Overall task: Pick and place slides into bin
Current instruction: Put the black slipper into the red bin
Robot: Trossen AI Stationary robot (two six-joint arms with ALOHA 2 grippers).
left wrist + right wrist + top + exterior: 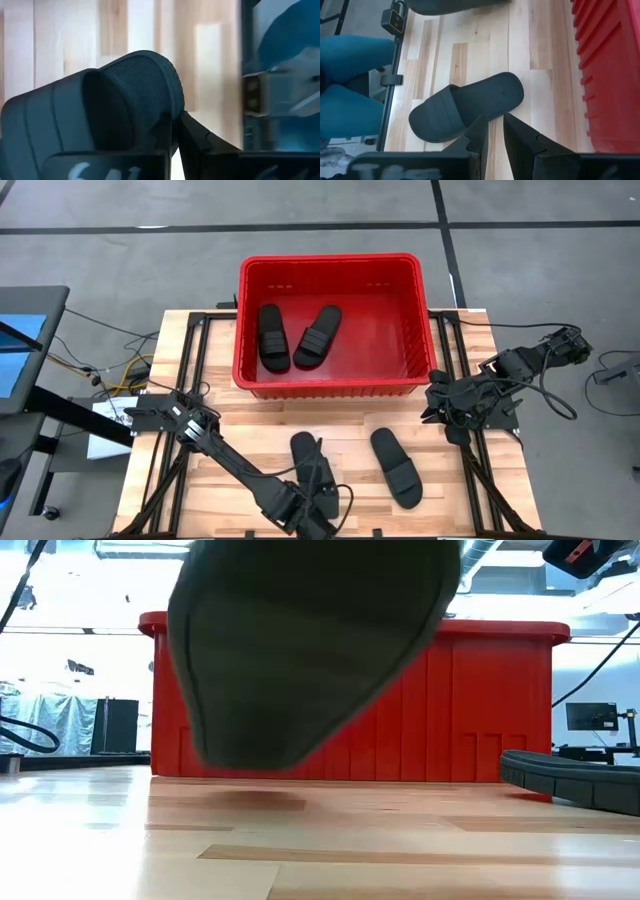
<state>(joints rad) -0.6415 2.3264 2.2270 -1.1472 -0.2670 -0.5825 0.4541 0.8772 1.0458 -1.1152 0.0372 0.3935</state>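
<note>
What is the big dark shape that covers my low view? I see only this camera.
Observer: It is a slide. The left tool holds it lifted above the front part of the table.
Operator: How many are inside the bin?
Observer: Two. One slide and a second slide lie side by side on the floor of the bin.
Operator: Where is the right tool?
Observer: The right tool waits at the right edge of the table, beside the bin, pointing toward the fourth slide, which lies flat on the wood.
</note>
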